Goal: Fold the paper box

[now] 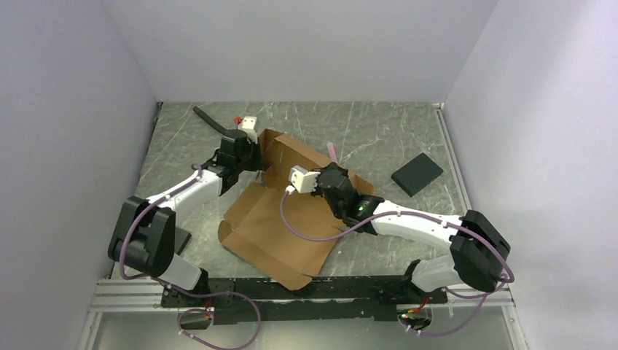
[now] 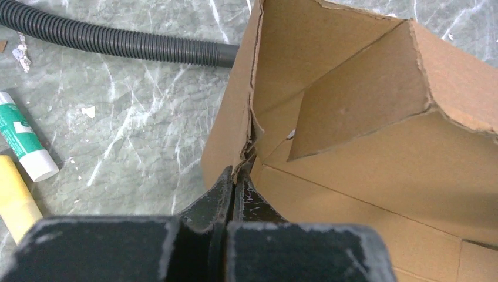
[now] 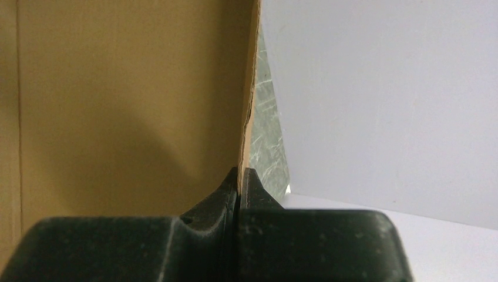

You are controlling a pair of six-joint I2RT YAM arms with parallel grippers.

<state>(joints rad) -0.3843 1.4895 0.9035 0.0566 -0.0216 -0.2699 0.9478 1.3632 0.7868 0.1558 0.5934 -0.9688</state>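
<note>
Pinching shut, the left claw [image 2: 236,179] has its two fingers pressed together, and the torn edge of an upright cardboard wall runs down into the seam between them. The right claw [image 3: 240,176] is likewise closed tight, with the thin edge of another standing panel caught between its fingers. Both hold the one paper box [image 1: 280,233], a brown corrugated sheet that is partly formed. It lies near the middle of the tabletop [image 1: 379,135], between the two arms. Its long axis runs from the near edge towards the far edge, leaning a little to the right. The flat, unfolded panel points at the near edge, while the raised walls and an inward-folded flap stand at the far end, where the two claws grip it. Left of the box, near the far left corner, lies one black ribbed hose [image 2: 117,42]. Beside it lie one white and green tube [image 2: 23,138] and one yellow stick [image 2: 14,200]. One flat black pad [image 1: 417,173] sits well apart towards the right edge
</note>
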